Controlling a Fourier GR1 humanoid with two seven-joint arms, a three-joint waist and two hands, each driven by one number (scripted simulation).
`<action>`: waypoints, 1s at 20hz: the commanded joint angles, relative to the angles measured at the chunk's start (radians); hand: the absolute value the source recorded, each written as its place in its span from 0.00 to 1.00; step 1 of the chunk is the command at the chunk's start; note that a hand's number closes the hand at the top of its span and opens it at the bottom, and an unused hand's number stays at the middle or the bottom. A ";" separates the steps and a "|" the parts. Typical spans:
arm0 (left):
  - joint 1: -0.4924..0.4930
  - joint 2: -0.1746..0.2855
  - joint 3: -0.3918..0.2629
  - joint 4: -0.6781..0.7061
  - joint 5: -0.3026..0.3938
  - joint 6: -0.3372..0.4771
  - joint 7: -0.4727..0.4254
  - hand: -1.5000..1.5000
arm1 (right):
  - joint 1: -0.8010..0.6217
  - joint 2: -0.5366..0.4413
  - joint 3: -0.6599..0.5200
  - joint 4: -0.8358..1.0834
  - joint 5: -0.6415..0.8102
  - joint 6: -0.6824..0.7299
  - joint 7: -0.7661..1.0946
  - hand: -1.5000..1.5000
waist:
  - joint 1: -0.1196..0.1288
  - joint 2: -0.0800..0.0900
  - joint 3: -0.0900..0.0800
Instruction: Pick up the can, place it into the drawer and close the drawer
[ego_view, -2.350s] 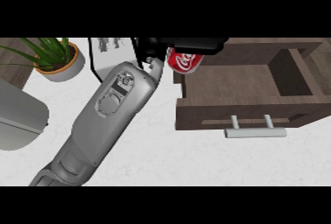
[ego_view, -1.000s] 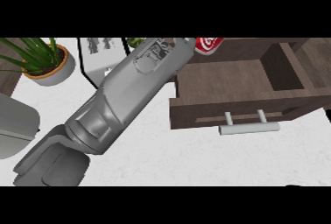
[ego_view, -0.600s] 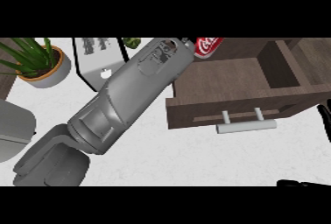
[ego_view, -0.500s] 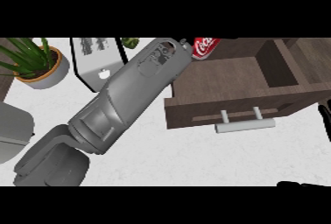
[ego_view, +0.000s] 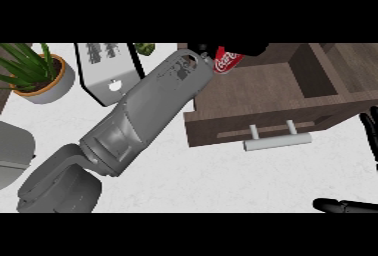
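Where the white counter meets the left edge of the view, a rounded grey object shows in part; too little of it is visible to name it. Behind it stands a green spiky plant in a pale pot. To its right is a white toaster with dark slots on top.

A grey forearm crosses the middle on a slant, from the lower left up to the top centre. It ends in the black left hand, mostly cut off at the top edge, with its fingers wrapped round a red can. The can is held over the back left corner of an open brown drawer, close to the drawer's left wall.

The drawer front carries a pale bar handle. At the far right and lower right, the right hand rests with its fingers straight, grasping nothing.

The main risk seems to be the can's closeness to the drawer's left wall: let go there, it could catch the rim and tip onto the counter. The forearm also lies near the toaster and could nudge it.

The can bears white looping script that reads Coca-Cola. No other writing is readable.
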 joint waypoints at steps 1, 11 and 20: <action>0.021 0.000 -0.028 -0.005 0.030 0.042 0.003 0.00 | -0.003 -0.001 0.012 -0.015 0.006 0.003 0.004 0.00 | -0.007 -0.002 0.000; 0.006 0.000 -0.030 0.027 0.076 0.086 -0.037 0.00 | 0.053 0.019 0.033 -0.081 0.007 0.005 0.017 0.00 | -0.009 -0.003 -0.001; 0.036 0.000 -0.044 -0.025 0.149 0.135 -0.051 0.00 | -0.014 -0.084 0.047 -0.104 0.223 0.007 -0.070 0.00 | 0.002 -0.001 -0.002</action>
